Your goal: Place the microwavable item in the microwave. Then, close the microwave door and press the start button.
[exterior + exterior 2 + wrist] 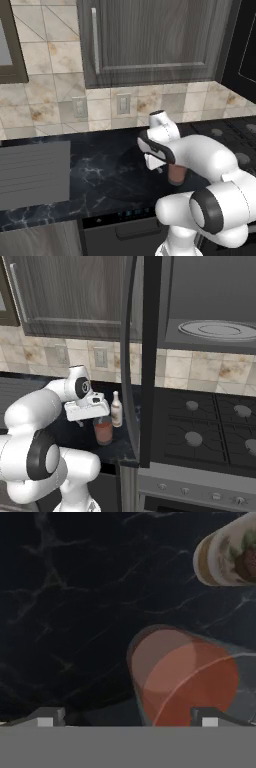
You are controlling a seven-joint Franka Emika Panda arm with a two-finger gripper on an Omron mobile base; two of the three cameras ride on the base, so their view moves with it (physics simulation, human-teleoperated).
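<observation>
The glass tumbler [103, 432] with reddish-pink contents stands upright on the black marble counter [100, 170]. A slim white bottle [116, 410] is just behind it. My gripper [88, 419] hovers right above the tumbler, slightly to one side, and is open. In the hand view the tumbler [185, 677] sits off-centre by one fingertip [207, 718], not between both, and the gripper [127, 718] holds nothing. The microwave [210, 301] hangs above the stove with its turntable [217, 329] showing. The microwave door [145, 356] is swung wide open, edge-on between the tumbler and the cavity.
A gas stove [200, 431] with several burners lies right of the counter, under the microwave. Grey cabinets [150, 40] hang over the counter, with wall outlets [123, 104] beneath. A grey ribbed panel [32, 172] sits at the counter's left end.
</observation>
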